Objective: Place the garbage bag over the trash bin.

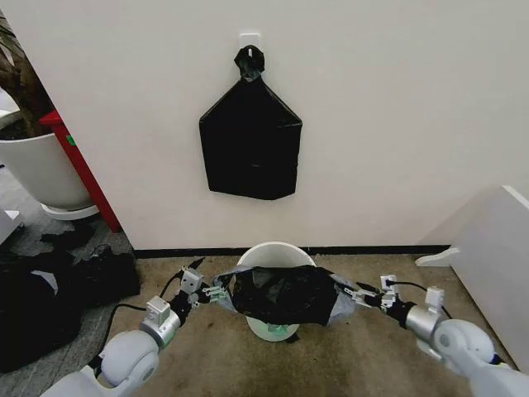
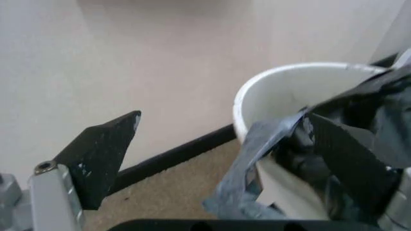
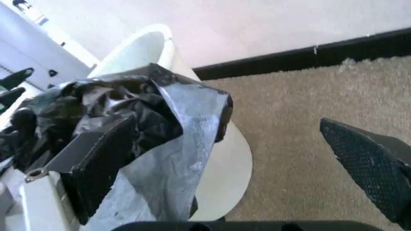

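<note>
Over trash bin (image 1: 269, 253), base hidden: garbage bag (image 1: 281, 294) stretched between left gripper (image 1: 216, 293) at 9 o'clock and right gripper (image 1: 354, 294) at 3 o'clock, both spread wide inside its rim.

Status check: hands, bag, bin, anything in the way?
Left hand and right hand open, each with one finger hooked inside the bag rim, stretching it. Bag drapes the bin's front; back rim bare. No obstruction.

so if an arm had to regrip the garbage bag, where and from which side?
Judging by the pose: take the garbage bag by its stretched grey rim, coming from outside the trash bin. The film fans out taut and thin beside the left gripper and right gripper; the middle is loose crumple.
</note>
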